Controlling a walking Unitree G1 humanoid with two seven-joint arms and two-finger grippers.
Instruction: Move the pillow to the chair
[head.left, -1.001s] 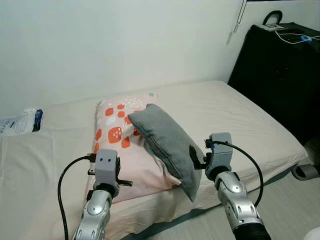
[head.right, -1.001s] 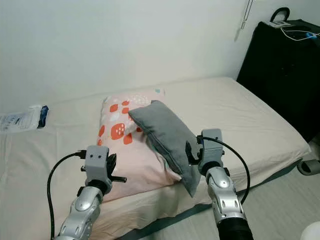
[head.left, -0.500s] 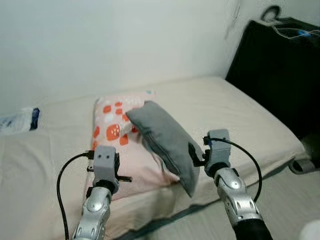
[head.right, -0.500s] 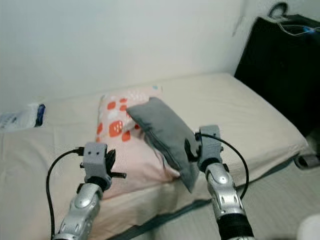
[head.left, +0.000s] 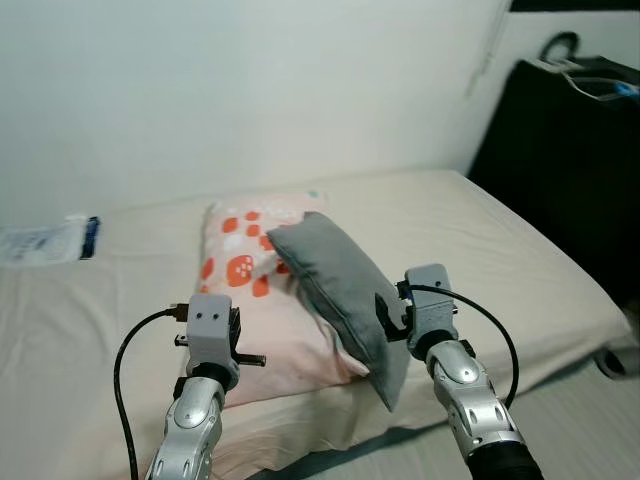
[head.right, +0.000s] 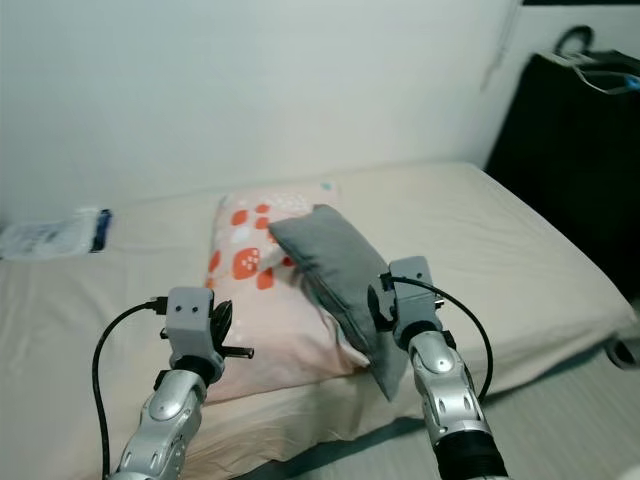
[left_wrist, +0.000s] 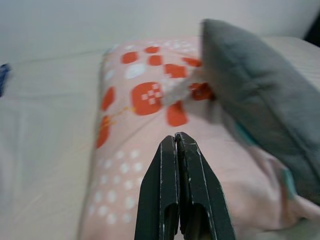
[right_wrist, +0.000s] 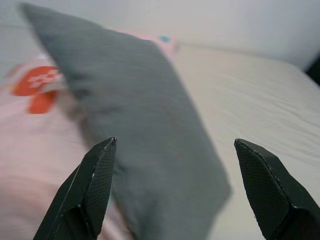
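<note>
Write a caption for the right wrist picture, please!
Open right hand reaching toward the grey pillow on the bed.

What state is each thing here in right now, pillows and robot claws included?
Grey fabric pillow: tilted, leaning on the pink pillow.
Pink pillow with red patches: flat on the bed.
Left gripper: shut, empty.
Right gripper: open, facing the grey pillow.

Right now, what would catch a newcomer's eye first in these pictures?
The grey pillow leans tilted across the pink pillow with red patches in the middle of the bed. The right claw gapes open just short of the grey pillow, and the left claw is shut above the pink one.
</note>
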